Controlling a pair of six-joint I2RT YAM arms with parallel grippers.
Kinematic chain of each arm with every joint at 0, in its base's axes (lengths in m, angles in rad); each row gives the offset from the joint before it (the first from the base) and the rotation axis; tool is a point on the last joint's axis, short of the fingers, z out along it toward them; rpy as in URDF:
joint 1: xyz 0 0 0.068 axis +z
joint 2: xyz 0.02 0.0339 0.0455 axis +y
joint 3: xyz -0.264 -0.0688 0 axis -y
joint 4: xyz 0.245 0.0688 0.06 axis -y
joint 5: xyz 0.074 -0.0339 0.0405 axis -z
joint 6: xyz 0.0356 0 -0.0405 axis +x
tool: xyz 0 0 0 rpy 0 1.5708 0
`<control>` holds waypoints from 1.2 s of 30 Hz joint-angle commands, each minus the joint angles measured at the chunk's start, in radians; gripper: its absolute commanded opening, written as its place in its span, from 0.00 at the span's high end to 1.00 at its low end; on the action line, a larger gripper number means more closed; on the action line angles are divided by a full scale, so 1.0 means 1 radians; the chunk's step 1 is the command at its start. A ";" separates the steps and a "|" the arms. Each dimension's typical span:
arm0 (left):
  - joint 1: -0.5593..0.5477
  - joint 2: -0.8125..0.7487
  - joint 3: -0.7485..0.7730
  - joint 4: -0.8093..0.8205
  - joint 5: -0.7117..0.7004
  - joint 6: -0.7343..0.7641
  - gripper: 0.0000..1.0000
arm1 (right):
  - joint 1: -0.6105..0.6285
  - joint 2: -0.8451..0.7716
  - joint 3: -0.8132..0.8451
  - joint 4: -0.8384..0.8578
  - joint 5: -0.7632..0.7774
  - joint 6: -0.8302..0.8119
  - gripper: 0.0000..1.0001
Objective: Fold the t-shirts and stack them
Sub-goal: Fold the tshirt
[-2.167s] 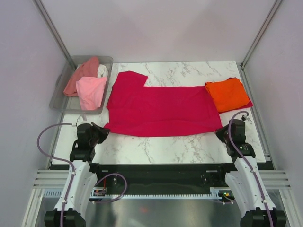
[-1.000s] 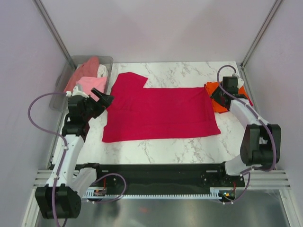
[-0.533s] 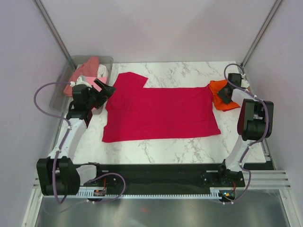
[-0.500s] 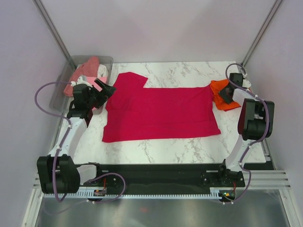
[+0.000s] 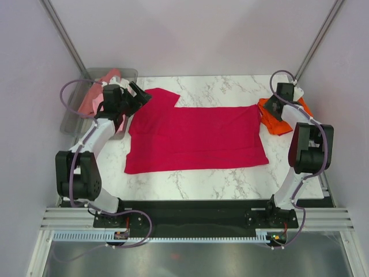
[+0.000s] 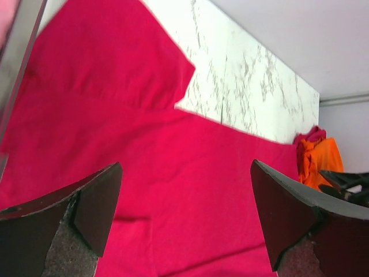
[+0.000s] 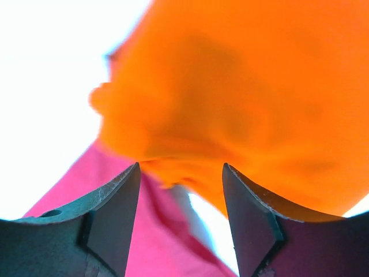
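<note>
The red tee [image 5: 196, 135] lies spread on the worktop [image 5: 219, 86]. The left end effector [image 5: 140, 96], released, hovers at its far-left sleeve. The right end effector [image 5: 279, 108], fingers apart, is at the orange tee [image 5: 283, 124], far right.

Matt crimson cloth tee [image 5: 193, 135] lies on a glossy, smooth marble-patterned table [image 5: 225, 89].

Table top [image 5: 219, 184]: white marble pattern, grey veining, flat, rectangular. Back wall [image 5: 190, 34], left wall [image 5: 23, 115] and right wall [image 5: 351, 115]: plain pale lavender-grey. Left aluminium post [image 5: 65, 37] and right aluminium post [image 5: 319, 37] slant up from rear table corners. Black rail [image 5: 190, 209] along near table edge; ribbed aluminium profile [image 5: 190, 236] just below. Brushed metal sheet [image 5: 190, 259] nearest camera. Clear grey bin [image 5: 70, 115] at rear left of table. Light even, diffuse; shadows soft.
</note>
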 commanded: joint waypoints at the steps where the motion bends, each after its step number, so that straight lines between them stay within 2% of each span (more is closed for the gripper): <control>1: 0.001 0.119 0.145 0.033 0.030 0.061 0.00 | 0.036 -0.071 0.098 0.033 -0.010 -0.112 0.34; 5: -0.002 0.301 0.376 -0.065 0.047 0.060 0.00 | 0.065 -0.005 0.178 0.025 -0.105 -0.141 0.38; 8: -0.011 0.430 0.518 -0.122 0.044 0.073 0.01 | 0.093 0.088 0.305 -0.020 -0.145 -0.159 0.40; 16: -0.032 0.656 0.750 -0.143 -0.033 0.069 0.03 | 0.125 0.288 0.481 -0.096 -0.056 -0.202 0.43; 23: -0.046 0.768 0.854 -0.146 -0.146 0.027 0.02 | 0.127 0.400 0.560 -0.143 0.011 -0.227 0.47; 30: -0.046 0.791 0.893 -0.154 -0.208 0.106 0.02 | 0.127 0.453 0.629 -0.215 0.062 -0.259 0.45; 36: -0.042 0.831 0.912 -0.163 -0.202 0.133 0.02 | 0.127 0.499 0.635 -0.220 -0.021 -0.235 0.57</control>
